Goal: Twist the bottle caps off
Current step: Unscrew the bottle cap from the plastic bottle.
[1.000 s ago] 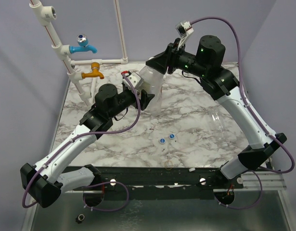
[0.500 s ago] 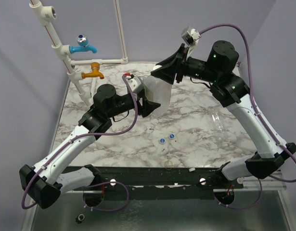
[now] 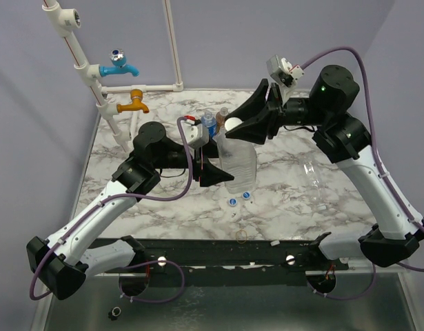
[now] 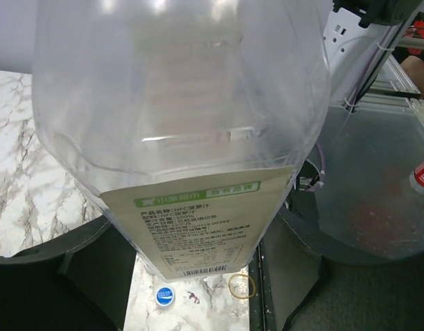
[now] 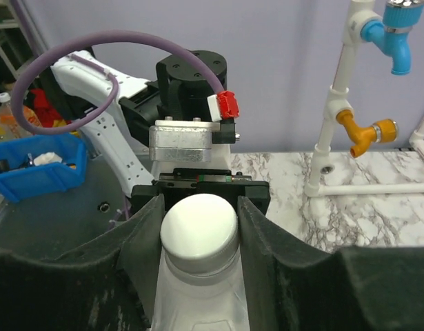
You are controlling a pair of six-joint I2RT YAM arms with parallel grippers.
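Two grippers engaged on one large squarish clear bottle (image 4: 177,103), raised above marble table (image 3: 163,203). Bottle body clamped by left gripper (image 3: 213,170). White cap (image 3: 233,125) pinched between narrowed jaws of right gripper (image 5: 200,231). Two blue-and-white caps (image 3: 233,202) (image 3: 246,196) seen loose on table beneath.

Glossy clear plastic bottle (image 4: 177,103), smooth matt cap (image 5: 199,222)

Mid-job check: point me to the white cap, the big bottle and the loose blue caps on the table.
white cap (image 5: 199,221): right wrist view, centre of its top face.
big bottle (image 4: 201,221): left wrist view, on its paper label.
loose blue caps (image 3: 233,202): top view, on the left cap.
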